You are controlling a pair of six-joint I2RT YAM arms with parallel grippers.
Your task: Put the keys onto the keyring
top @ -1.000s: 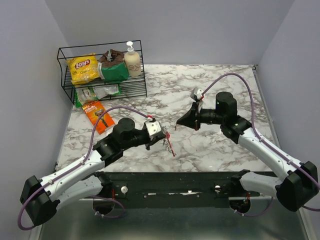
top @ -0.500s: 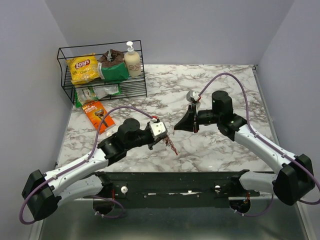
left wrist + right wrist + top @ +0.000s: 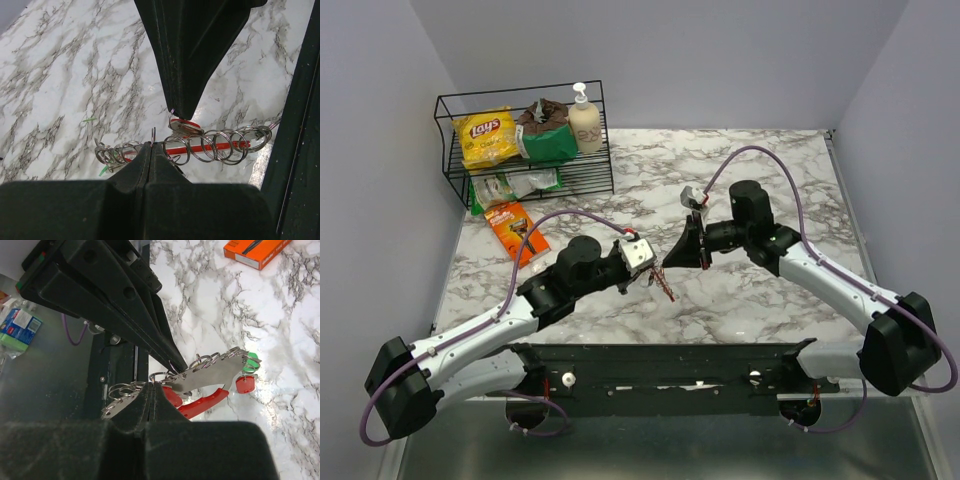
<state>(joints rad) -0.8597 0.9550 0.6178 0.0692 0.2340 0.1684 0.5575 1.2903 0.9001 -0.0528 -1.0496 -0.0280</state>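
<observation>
Black arms (image 3: 820,275) angled inward; left pincer (image 3: 151,145) clamps keyring (image 3: 210,146), closed right pincer (image 3: 182,116) adjacent.

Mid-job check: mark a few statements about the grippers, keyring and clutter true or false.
1. The left gripper and right gripper are both shut. True.
2. The red loop keyring with silvery rings lies untouched on the marble table. False: the left gripper is shut on it.
3. The flat orange box sits in the black wire basket. False: it lies on the table.
4. A green-headed key and a red-headed key show beside the keyring. True.
</observation>
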